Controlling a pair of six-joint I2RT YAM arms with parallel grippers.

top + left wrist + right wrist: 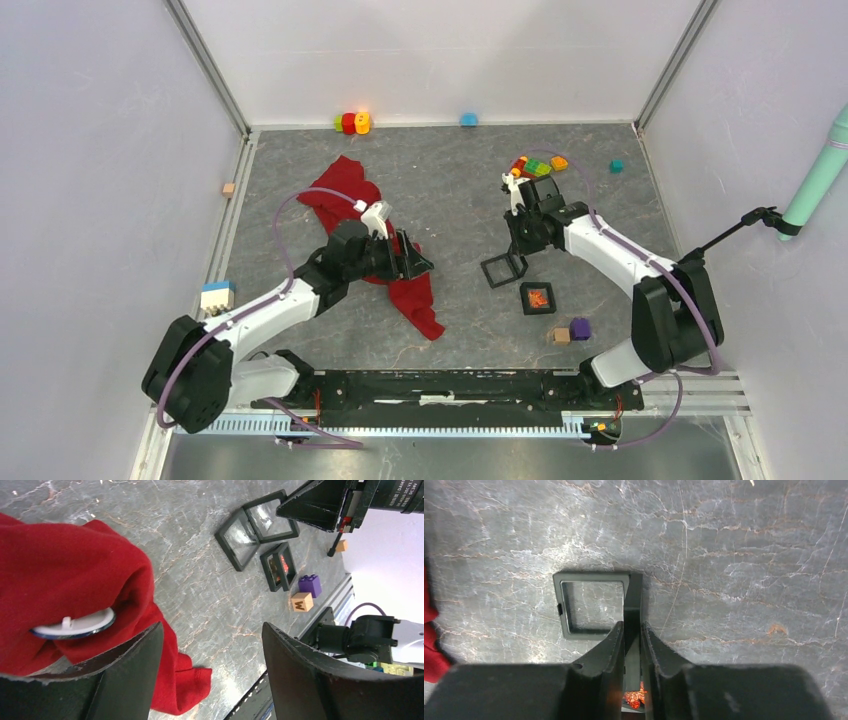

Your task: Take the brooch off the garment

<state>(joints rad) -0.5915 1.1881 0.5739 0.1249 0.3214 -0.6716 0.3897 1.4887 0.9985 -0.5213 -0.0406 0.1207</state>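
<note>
Left wrist: left gripper (212, 632) gapes beside round white brooch (72, 625) on red cloth garment (75, 565); right gripper (633, 626) pinches black hinged frame case (594, 576).

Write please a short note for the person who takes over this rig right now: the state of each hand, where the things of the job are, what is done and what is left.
Left hand: open, above the red cloth garment, gripping nothing.
Right hand: shut on the upright panel of the black hinged frame case, which stands open on the table.
The round white brooch with a dark rim sits on a fold of the garment, close beside one left finger.
Done: the left hand is at the brooch.
Left: close on the brooch, pull it free of the cloth. Whether its pin is fastened cannot be seen.
</note>
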